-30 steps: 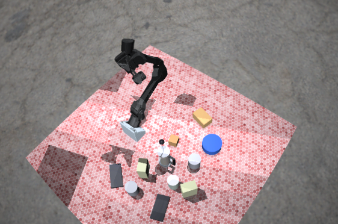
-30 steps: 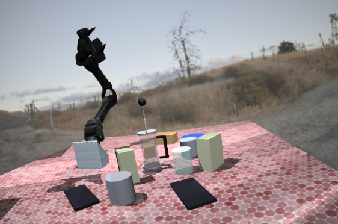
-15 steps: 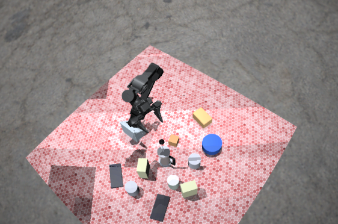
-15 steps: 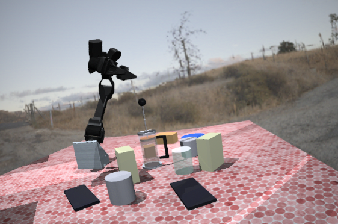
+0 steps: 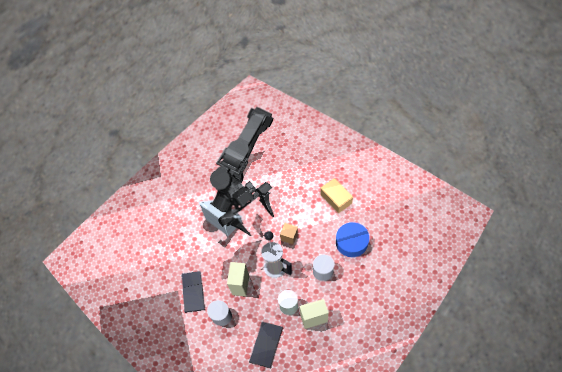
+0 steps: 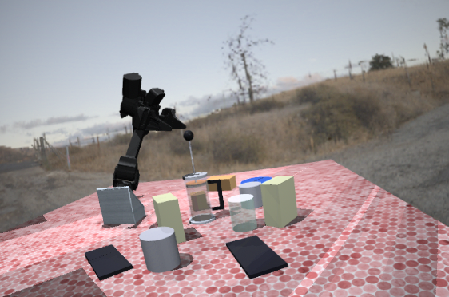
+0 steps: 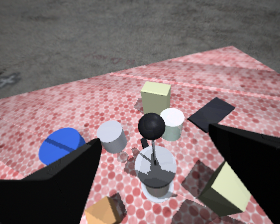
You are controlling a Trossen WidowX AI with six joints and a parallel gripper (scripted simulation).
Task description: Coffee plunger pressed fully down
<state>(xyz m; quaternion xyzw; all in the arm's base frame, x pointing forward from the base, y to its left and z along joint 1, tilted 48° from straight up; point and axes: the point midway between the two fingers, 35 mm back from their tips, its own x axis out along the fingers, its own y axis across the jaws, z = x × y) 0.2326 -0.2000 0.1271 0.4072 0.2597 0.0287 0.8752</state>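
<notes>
The coffee press [image 5: 273,266] [image 6: 200,209] [image 7: 150,165] stands upright, a clear cylinder with a black handle [image 5: 287,266] [image 6: 221,196]. Its thin rod [image 6: 192,157] rises well above the lid, topped by a black ball knob [image 5: 269,235] [image 6: 188,135] [image 7: 151,126], so the plunger is up. My gripper [image 5: 261,225] [image 6: 178,128] [image 7: 154,136] is open and empty. In the exterior view its fingertips are just left of the knob and slightly above it. In the wrist view the knob shows in the gap between the fingers, beyond the tips; no contact is visible.
An orange block [image 5: 288,234] [image 7: 103,211], a pale green block [image 5: 238,279] [image 6: 169,215] and a grey cylinder [image 5: 323,268] [image 7: 111,136] stand near the press. A white-topped cylinder [image 5: 288,302] [image 6: 242,213], a blue disc [image 5: 352,240] and a grey-blue wedge [image 5: 215,216] [image 6: 116,206] are farther out.
</notes>
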